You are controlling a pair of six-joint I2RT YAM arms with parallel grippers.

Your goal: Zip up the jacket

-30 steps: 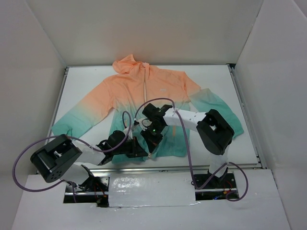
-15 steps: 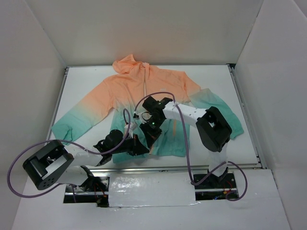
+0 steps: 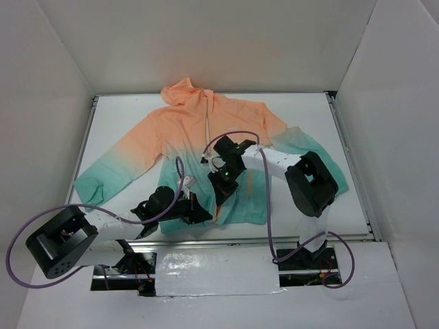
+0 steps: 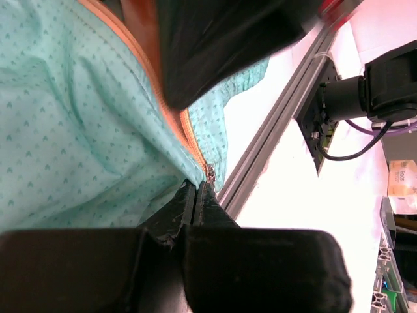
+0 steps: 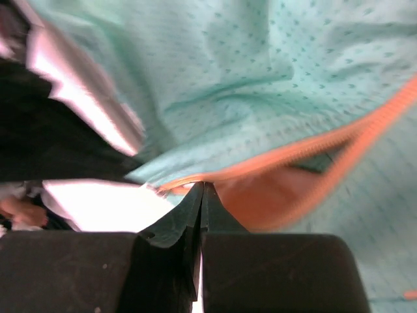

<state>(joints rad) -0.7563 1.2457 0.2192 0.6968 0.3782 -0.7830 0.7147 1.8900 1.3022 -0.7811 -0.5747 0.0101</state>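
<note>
Needs the jacket (image 3: 199,133) flat on the worktop (image 3: 309,116), hood at 12 o'clock and green hem at 6 o'clock, to let the zipper (image 3: 208,123) run straight up the middle. Pinches the left hand (image 3: 197,214) tight on the green hem at 6 o'clock, right beside the bottom end of the zipper, most likely to pin the cloth down and stop any bunching. Clenches the right hand (image 3: 221,200) on the orange zipper edge, just past the left hand toward 12 o'clock, maybe on the little slider, though too blurry to tell for sure. Shows a gap in the zipper close by the right hand, so not zipped there yet. Looks set for a pull toward the hood: one hand as anchor, the other as puller.
</note>
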